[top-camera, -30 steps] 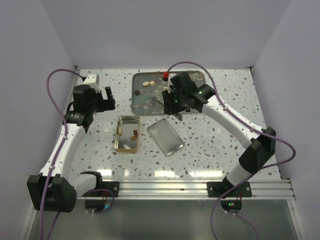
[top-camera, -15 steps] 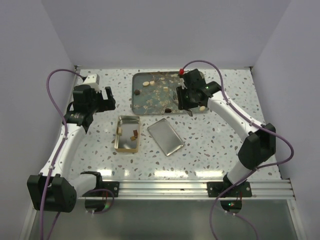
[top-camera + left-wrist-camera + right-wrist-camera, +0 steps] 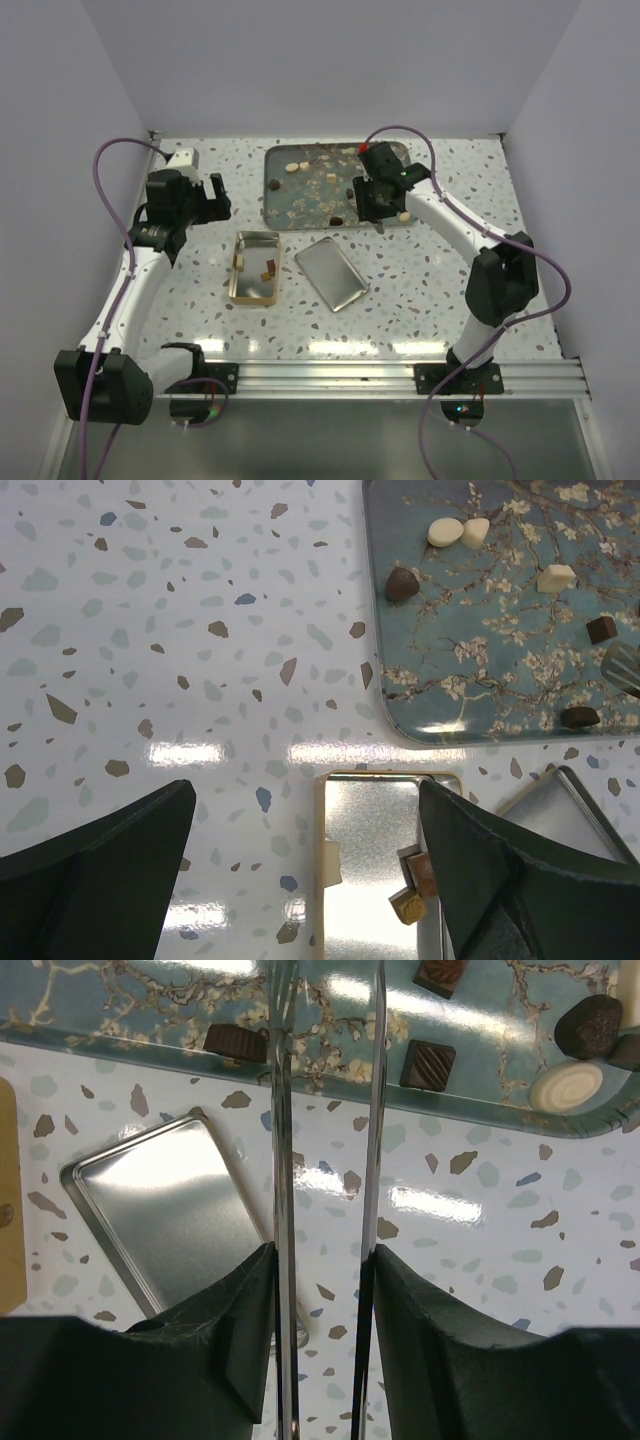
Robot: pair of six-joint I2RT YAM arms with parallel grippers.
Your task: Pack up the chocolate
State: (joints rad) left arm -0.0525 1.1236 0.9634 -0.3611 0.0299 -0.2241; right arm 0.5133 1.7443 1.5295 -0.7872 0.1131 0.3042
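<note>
The chocolate lies as small pieces on the teal blossom tray (image 3: 300,205): cream ones (image 3: 293,167), a dark one (image 3: 338,220), and more in the right wrist view (image 3: 427,1063). The open gold tin (image 3: 255,268) holds three pieces (image 3: 415,885). My right gripper (image 3: 375,205) holds metal tongs (image 3: 285,1110) over the tray's near right part. The tong blades are apart and their tips run out of the right wrist view. My left gripper (image 3: 305,790) is open and empty above the table left of the tray.
The tin's silver lid (image 3: 332,272) lies on the table right of the tin, just in front of the tray. The tray sits at the back middle of the terrazzo table. The tongs' red end (image 3: 360,146) sticks up behind the right gripper.
My right gripper with the tongs has moved right across the tray, from its middle to its near right part. The left arm has not moved.
</note>
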